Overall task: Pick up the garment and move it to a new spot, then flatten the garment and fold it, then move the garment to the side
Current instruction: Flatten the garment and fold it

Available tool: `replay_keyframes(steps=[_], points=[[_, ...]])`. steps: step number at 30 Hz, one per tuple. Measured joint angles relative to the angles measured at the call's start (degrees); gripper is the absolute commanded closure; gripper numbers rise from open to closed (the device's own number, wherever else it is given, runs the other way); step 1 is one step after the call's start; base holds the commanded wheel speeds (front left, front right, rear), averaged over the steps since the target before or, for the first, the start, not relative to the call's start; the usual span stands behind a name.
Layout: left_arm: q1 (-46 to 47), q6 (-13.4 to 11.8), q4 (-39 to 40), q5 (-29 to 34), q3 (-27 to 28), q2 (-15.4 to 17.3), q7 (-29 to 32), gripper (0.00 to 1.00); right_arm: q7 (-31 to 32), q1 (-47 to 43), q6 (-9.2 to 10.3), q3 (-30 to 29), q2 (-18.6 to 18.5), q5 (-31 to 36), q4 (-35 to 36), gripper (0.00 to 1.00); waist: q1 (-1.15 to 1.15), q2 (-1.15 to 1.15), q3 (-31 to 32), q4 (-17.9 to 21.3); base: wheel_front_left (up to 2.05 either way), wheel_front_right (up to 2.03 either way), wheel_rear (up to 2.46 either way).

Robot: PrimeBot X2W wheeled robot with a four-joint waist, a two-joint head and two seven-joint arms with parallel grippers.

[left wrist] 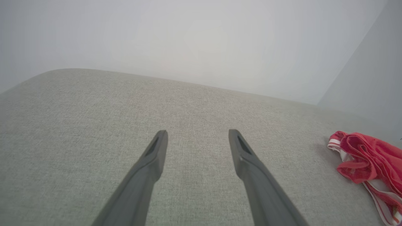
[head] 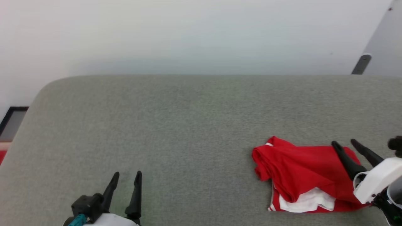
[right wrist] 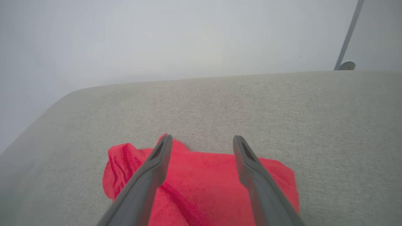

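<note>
Two grippers are mine to report, and both stand with their fingers spread wide, gripping nothing. My left gripper [head: 127, 174] hovers low over the bare grey padded surface [head: 188, 125] at the near left, well apart from the garment [head: 301, 171]. From its wrist view the garment shows only as a red bundle with striped trim at the far right edge.

The garment lies folded into a rough rectangle on the right part of the surface, close to the near edge. Its top is red, a white layer peeks out along the near side, and a white-red striped band shows at the near left corner. The left end is bunched into soft folds.

My right gripper [head: 344, 142] is over the garment's right end, its two dark fingers pointing away from me. Red cloth shows in the gap between them. The fingers do not touch the cloth.
</note>
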State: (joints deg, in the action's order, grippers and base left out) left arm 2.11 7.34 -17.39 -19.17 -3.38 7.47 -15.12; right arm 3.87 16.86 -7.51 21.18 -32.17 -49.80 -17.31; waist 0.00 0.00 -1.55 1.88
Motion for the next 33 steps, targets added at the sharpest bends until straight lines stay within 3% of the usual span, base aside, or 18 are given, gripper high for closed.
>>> replay_keyframes(steps=[8, 15, 23, 33], points=[[-2.0, 0.0, 1.2, 0.6, 1.7, 0.7, 0.0, 0.00, -10.5, -2.9, 0.00, -2.0, 0.5, 3.8, -3.5, 0.00, 0.00, 0.00, 2.2, 2.1, 0.00, 0.00, 0.00], [-5.2, 0.0, 4.0, 1.4, 2.6, 0.7, 0.0, 0.00, -14.5, -7.7, 0.00, -5.4, 0.5, 6.8, -1.6, 0.00, 0.00, 0.00, 4.4, 2.4, 0.00, 0.00, 0.00], [-10.7, 0.0, 7.5, 2.6, 3.8, 1.5, 0.0, 0.00, -13.8, -15.7, 0.00, -12.5, 1.0, 8.8, 3.9, 0.00, 0.00, 0.00, 6.4, 2.0, 0.00, 0.00, 0.00], [-16.2, -0.8, 12.1, 2.7, 4.4, 1.8, 0.3, 0.00, -8.2, -26.3, 0.01, -22.9, 6.7, 13.7, 14.7, 0.00, 0.00, 0.00, 6.7, 1.0, 0.00, 0.00, 0.00]])
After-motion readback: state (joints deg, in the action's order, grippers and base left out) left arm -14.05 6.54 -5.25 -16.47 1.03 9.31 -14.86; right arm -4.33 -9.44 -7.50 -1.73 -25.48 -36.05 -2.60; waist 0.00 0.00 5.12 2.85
